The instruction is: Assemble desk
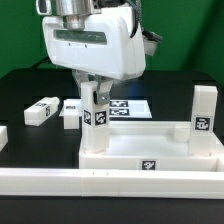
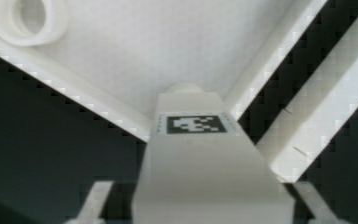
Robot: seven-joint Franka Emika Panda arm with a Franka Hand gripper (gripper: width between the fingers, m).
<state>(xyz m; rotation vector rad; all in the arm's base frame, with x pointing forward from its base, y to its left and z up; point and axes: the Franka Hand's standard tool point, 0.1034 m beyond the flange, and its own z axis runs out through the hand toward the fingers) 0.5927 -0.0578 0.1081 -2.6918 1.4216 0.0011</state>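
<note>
Leg-fitting step: end effector point(image 1: 93, 95) grips an upright leg point(image 1: 98, 122) at the desk top's point(image 1: 120, 160) near corner, the exterior view's left; next probably needs a square press-and-twist home.

desk top point(image 1: 150, 150): flat | held leg point(image 1: 97, 122): upright at corner | second leg point(image 1: 204, 112): upright, other corner | two loose legs point(image 1: 41, 111) point(image 1: 70, 113): lying aside

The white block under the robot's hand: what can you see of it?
This leg is a square white block, plastic by its look, with black-and-white tags on more than one face. It stands upright at a front corner of the desk top, on the exterior view's left, its foot seemingly in the corner socket. The fingers grip its upper end from both sides.
</note>
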